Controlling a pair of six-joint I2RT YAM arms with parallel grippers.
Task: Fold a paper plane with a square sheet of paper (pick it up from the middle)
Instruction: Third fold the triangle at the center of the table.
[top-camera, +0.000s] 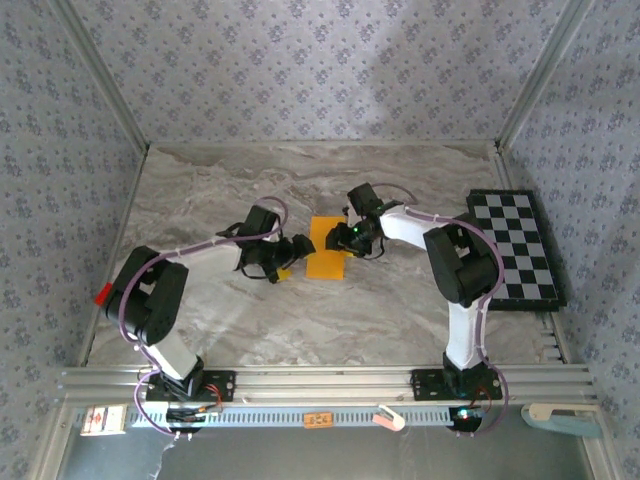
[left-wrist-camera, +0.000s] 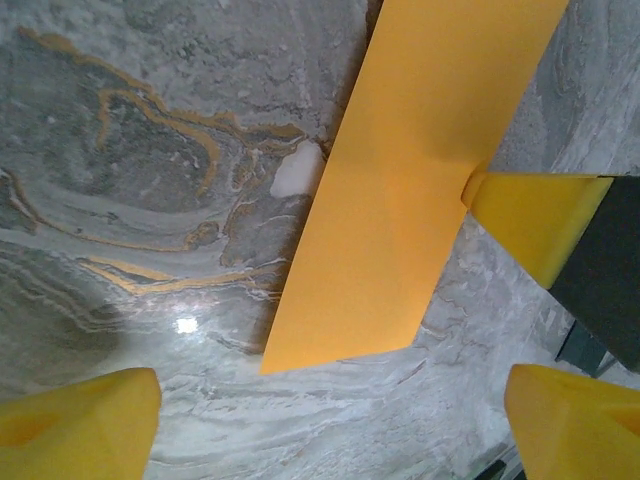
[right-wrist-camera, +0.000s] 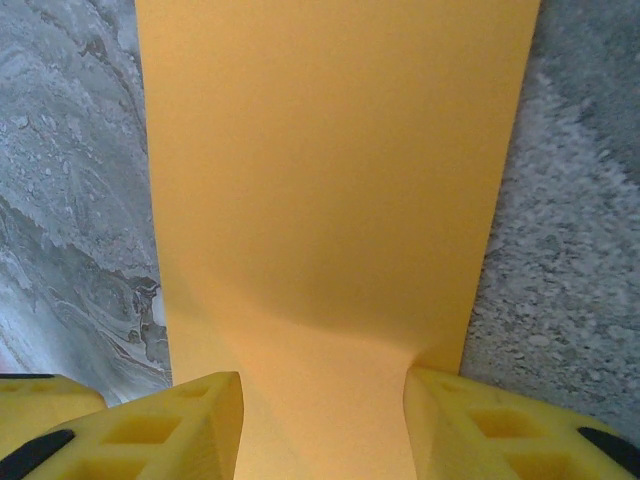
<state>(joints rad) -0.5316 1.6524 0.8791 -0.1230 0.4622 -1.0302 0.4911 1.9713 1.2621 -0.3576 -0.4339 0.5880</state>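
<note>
Plainly, the right fingers (right-wrist-camera: 170, 425) stood apart with their tips down on one end of the square sheet of paper (right-wrist-camera: 330, 180), and orange paper showed in the gap between them. Whether they pinched it or merely pressed it I could not tell. The left fingers (left-wrist-camera: 80, 420) were spread wide over bare table (left-wrist-camera: 150, 200) with nothing between them, just short of the sheet's near corner. The sheet lay as a long narrow strip, flat on the table between the two arms, with the checkerboard (top-camera: 515, 245) well apart to the right. The step in hand seemed to be taking hold of the strip for the next fold. Doing it well would need steady downward pressure from the right so the thin paper could not slide. The left would have to come in low at the corner, slip one finger under the edge and close gently, without crumpling or skewing it.
</note>
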